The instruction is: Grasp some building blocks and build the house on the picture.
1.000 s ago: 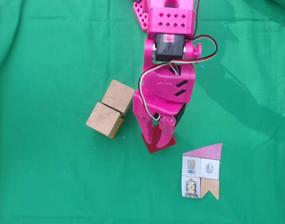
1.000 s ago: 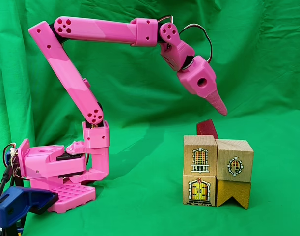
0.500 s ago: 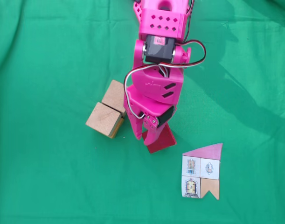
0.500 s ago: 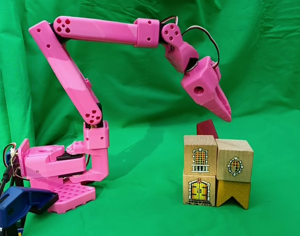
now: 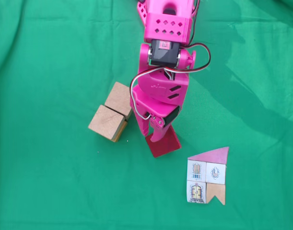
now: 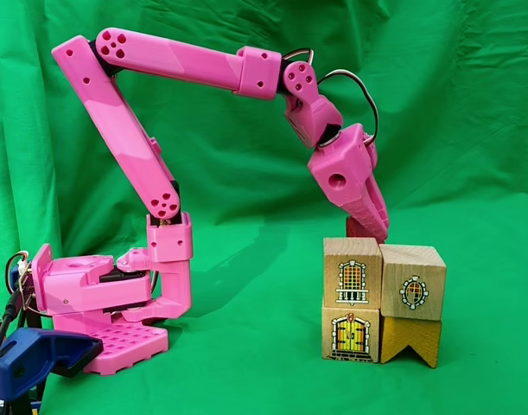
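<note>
Fixed view: gripper (image 5: 153, 135) at near-left edge of dark red block (image 5: 163, 143), right of tan blocks (image 5: 113, 111); closure unclear. Block rigid, light, smooth; grip flat opposite sides.

- Green cloth (image 5: 50, 191) spreads over the whole tabletop in a fixed view, with soft creases toward 11 o'clock.
- Same green fabric (image 6: 471, 104) hangs as a wrinkled backdrop in a fixed view, folds running from 12 down to 3 o'clock.
- Blue clamp-like piece (image 6: 34, 356) sits at 8 o'clock, with cables (image 6: 13, 290) just above it.
</note>
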Controlling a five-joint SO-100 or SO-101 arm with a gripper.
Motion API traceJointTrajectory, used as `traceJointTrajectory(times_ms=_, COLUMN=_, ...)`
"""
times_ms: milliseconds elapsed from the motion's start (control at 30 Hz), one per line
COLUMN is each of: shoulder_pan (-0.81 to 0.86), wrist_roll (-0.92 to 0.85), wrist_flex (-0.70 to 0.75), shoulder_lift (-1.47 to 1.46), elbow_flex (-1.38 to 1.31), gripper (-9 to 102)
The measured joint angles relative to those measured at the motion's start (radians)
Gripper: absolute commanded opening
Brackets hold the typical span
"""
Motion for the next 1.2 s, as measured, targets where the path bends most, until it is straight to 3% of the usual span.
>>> traceJointTrajectory(times_ms=767, shoulder_pan=-0.207, wrist_roll=0.002, wrist_flex=0.000, shoulder_lift=0.023, elbow_flex=0.006, gripper=4)
traceJointTrajectory(times_ms=1200, shoulder_pan=-0.235, wrist_roll=0.002, wrist_flex=0.000, shoulder_lift=0.087, elbow_flex=0.089, gripper=4)
